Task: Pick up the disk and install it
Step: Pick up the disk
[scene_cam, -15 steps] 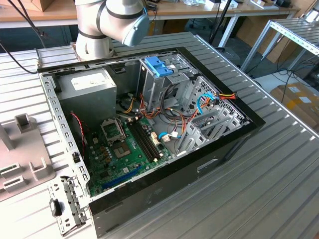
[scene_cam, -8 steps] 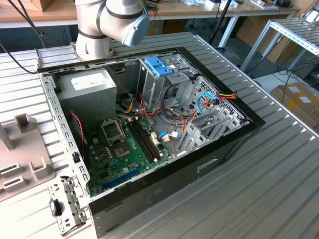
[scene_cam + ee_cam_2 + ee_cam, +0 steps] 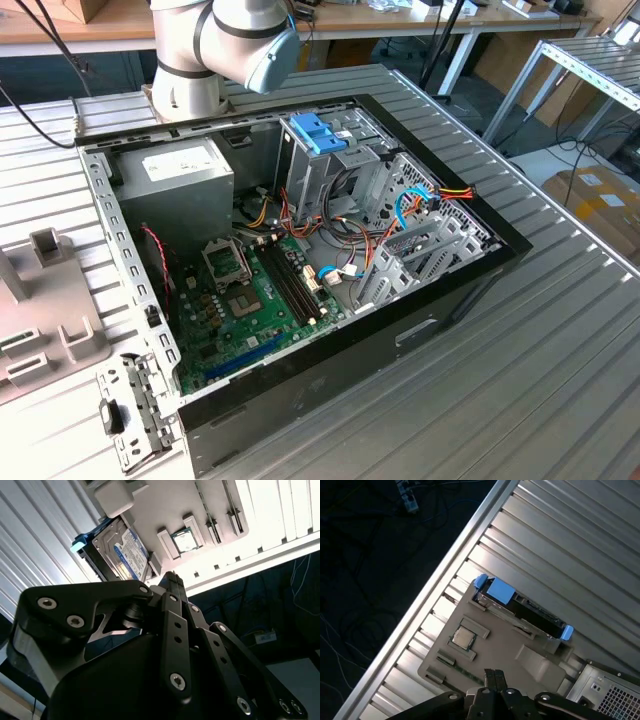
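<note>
Closest to you in both wrist views is the gripper (image 3: 172, 576) (image 3: 493, 673). Its black fingers are pressed together tip to tip and pinch nothing. It hangs over the grey holder (image 3: 505, 650), clear of it, with the tips aimed near the chip (image 3: 463, 637), which lies flat in its own recess.

Your target, the disk (image 3: 520, 607), is apart from the gripper, across the holder from the tips. It stands on its long edge in a slot, with a blue end piece (image 3: 497, 591) at each end. In the second wrist view its labelled face (image 3: 131, 555) is turned sideways, not upward. Read that as deliberate: on edge, both broad faces are free for a pinch, and the slot keeps the disk from tipping.

The holder rests on the ribbed table (image 3: 580, 540), near the table's edge and just beside a corner of the case (image 3: 605, 690).

In the exterior view the case (image 3: 330, 360) lies on its side with the side panel off. That leaves the cage (image 3: 318, 140) with its blue top, the power supply (image 3: 185, 175) and the board (image 3: 250, 290) facing up, so you can likely reach them from above. The arm (image 3: 225, 40) rises behind the case, and the holder (image 3: 40, 300) lies at the exterior view's left.

Judge the task as barely begun, since the disk sits in its slot, ungripped, well apart from the cage.
</note>
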Tool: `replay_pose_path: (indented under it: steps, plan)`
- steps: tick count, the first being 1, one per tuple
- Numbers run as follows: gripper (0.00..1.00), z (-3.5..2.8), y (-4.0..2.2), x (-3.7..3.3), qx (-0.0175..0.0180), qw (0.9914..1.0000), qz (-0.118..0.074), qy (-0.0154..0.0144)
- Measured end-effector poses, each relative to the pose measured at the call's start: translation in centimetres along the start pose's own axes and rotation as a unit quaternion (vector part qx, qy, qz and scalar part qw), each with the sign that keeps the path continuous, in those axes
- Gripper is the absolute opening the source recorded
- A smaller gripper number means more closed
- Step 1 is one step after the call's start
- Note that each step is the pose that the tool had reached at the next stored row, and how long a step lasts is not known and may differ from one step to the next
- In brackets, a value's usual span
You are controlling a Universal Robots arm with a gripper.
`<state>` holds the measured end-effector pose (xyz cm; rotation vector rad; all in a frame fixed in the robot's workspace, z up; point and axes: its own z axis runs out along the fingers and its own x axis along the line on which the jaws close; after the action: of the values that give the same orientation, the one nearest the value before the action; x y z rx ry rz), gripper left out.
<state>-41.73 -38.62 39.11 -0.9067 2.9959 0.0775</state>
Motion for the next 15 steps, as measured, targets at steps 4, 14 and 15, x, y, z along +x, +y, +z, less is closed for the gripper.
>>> replay_pose_path:
  steps: [4,14,15]
  plan:
    - [0.11,0.0,0.0,0.0,-0.0002,0.99997,-0.007,0.0003]
    - [0.11,0.0,0.0,0.0,-0.0006,0.99966,-0.026,0.0011]
    - [0.11,0.0,0.0,0.0,-0.0007,0.99962,-0.028,0.0012]
